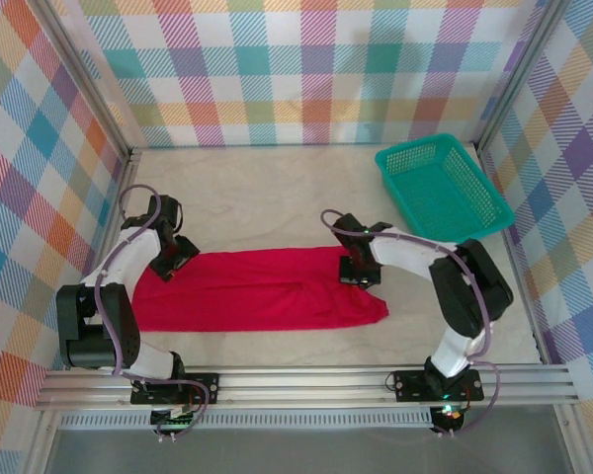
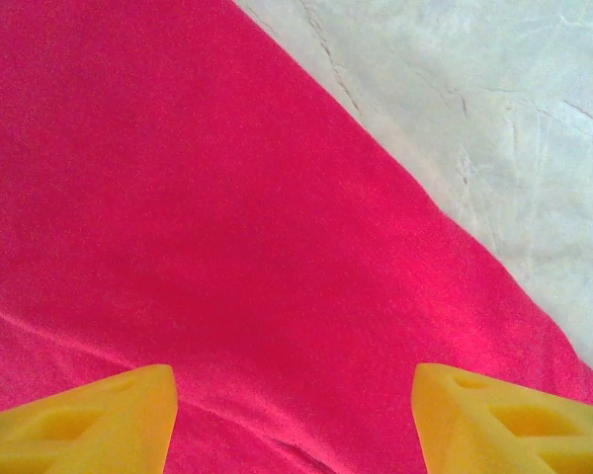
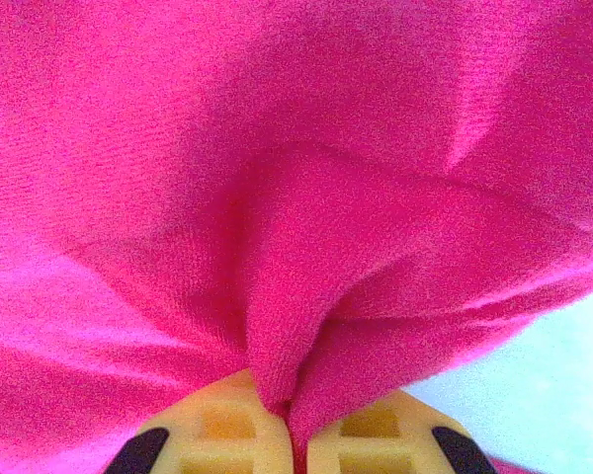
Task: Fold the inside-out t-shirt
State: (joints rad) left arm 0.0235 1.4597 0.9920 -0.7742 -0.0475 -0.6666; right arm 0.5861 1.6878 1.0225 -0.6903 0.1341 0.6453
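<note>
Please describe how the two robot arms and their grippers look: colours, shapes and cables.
The left arm and right arm have black joints and white link covers, each with a purple cable looped alongside. The fingers are yellow wedges with moulded square recesses.

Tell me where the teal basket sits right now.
In the top view, the teal basket sits in the far right corner of the table, apart from the red t-shirt spread across the near middle.

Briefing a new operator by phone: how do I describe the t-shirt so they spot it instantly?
On the pale table, look toward the near edge. The t-shirt lies there, a flat cloth. It is bright red, unlike the teal mesh basket at the back right.
</note>
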